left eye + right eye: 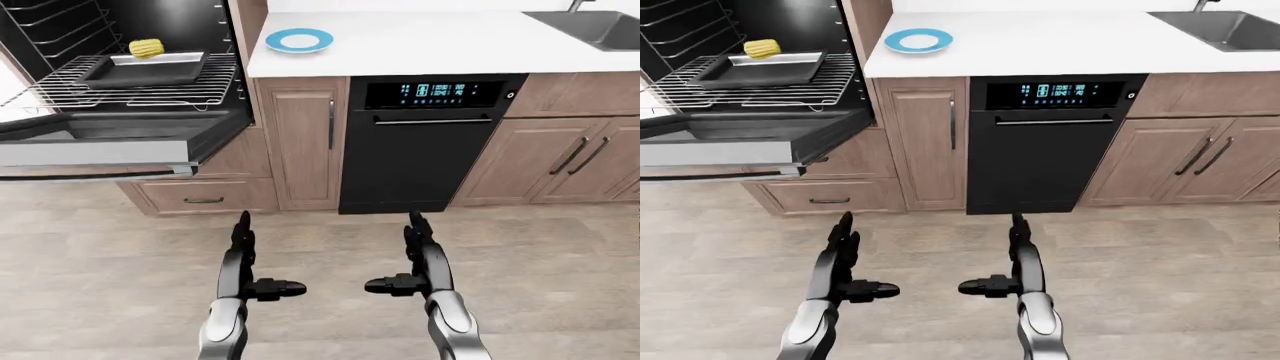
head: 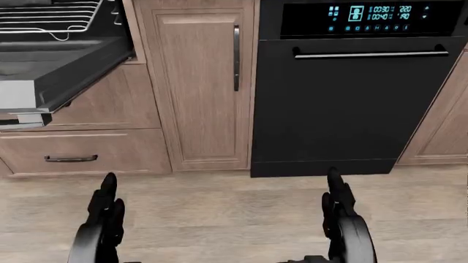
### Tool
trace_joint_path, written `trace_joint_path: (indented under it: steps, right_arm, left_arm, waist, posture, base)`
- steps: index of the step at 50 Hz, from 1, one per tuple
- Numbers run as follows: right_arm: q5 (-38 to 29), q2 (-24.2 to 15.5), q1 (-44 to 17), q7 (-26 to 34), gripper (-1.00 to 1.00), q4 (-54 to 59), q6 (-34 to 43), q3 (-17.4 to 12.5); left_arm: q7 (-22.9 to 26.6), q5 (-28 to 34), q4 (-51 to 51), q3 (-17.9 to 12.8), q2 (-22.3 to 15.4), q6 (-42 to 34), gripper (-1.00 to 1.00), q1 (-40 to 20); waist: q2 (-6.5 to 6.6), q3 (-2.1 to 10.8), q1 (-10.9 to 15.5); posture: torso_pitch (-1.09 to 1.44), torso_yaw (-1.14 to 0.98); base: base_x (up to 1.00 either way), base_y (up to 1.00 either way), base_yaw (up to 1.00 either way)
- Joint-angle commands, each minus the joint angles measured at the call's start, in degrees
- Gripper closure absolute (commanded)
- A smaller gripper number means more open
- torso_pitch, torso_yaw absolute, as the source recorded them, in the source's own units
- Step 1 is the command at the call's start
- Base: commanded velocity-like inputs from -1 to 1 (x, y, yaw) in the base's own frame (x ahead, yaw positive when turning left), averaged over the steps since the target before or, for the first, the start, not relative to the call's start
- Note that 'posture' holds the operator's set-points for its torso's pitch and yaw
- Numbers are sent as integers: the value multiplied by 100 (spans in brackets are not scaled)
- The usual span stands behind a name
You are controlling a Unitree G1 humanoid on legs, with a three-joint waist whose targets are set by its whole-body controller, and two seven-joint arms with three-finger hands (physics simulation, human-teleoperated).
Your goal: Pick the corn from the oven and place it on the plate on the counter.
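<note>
A yellow corn cob lies at the top edge of a dark baking tray on the pulled-out wire rack of the open oven, at the upper left of the left-eye view. A blue plate sits on the white counter just right of the oven. My left hand and right hand are both open and empty, held low over the wooden floor, far below the oven and the plate.
The oven door hangs open at the left and juts toward me. A black dishwasher stands under the counter, with wooden cabinets on both sides. A sink is at the upper right.
</note>
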State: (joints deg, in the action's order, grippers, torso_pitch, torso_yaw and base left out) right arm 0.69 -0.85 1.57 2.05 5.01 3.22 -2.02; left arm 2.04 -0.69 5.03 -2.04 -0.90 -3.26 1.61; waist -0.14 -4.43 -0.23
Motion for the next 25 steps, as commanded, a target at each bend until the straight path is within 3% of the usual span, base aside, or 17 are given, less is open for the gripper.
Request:
trace_joint_path:
  steps: [1,3,4,5,7,12,20,21,22,23,25]
  right_arm:
    - [63,-11,-284,-5,-100,-234,-398,-34]
    - [109,0,-304,6,-100,-412,-199,7]
    - [116,0,-309,-12,-100,-489,-128,7]
    - [123,6,-331,-30,-100,-516,-92,10]
    - [149,-1,-376,-12,-100,-515,-16,23]
    - [135,-66,-605,-63,-100,-1452,962,-4]
    - [373,-242,-1348,-41,-100,-2636,2430,-272]
    - [459,-270,-1369,22,-100,-2809,2532,-284]
    - [519,-280,-1416,27,-100,-2887,2584,-311]
    - [555,-291,-1452,30,-100,-2911,2583,-319]
    - [559,-318,-1460,48,-100,-3016,2629,-289]
  left_arm:
    - [118,-141,-437,-19,-20,396,-100,-210]
    - [50,-25,-885,68,-7,-5,-100,-138]
    - [46,-16,-1175,89,-1,-208,-100,-72]
    - [53,14,-1097,79,-15,-189,-100,-132]
    - [36,29,-1202,25,-32,-308,-100,-171]
    - [43,-97,-2451,-75,-98,-1676,-100,-538]
    - [-119,-303,-3447,-258,-313,-3568,-100,-1856]
    - [-146,-349,-3581,-296,-331,-3737,-100,-1926]
    - [-168,-381,-3615,-322,-348,-3802,-100,-1968]
    - [-202,-429,-3750,-353,-365,-3965,-100,-2025]
    - [-271,-539,-4042,-420,-409,-4326,-100,-2153]
  waist:
    - [-45,5,-12]
    - [-2,358,45]
    - [-1,311,46]
    - [-33,111,33]
    - [-44,390,43]
    - [-23,461,55]
    - [-16,537,63]
    - [4,700,57]
    - [12,294,49]
    - [0,100,43]
    - [-72,85,65]
  posture:
    - [0,0]
    - [0,0]
    - [0,0]
    - [0,0]
    - [0,0]
    - [0,0]
    - [0,0]
    - [0,0]
    - [0,0]
    - [0,0]
    - [0,0]
  base:
    - [0,0,0]
    - [0,0,0]
    - [0,0,0]
    - [0,0,0]
    - [0,0,0]
    - [0,0,0]
    - [0,0,0]
    - [53,0,0]
    - [66,0,0]
    - [70,0,0]
    - [71,0,0]
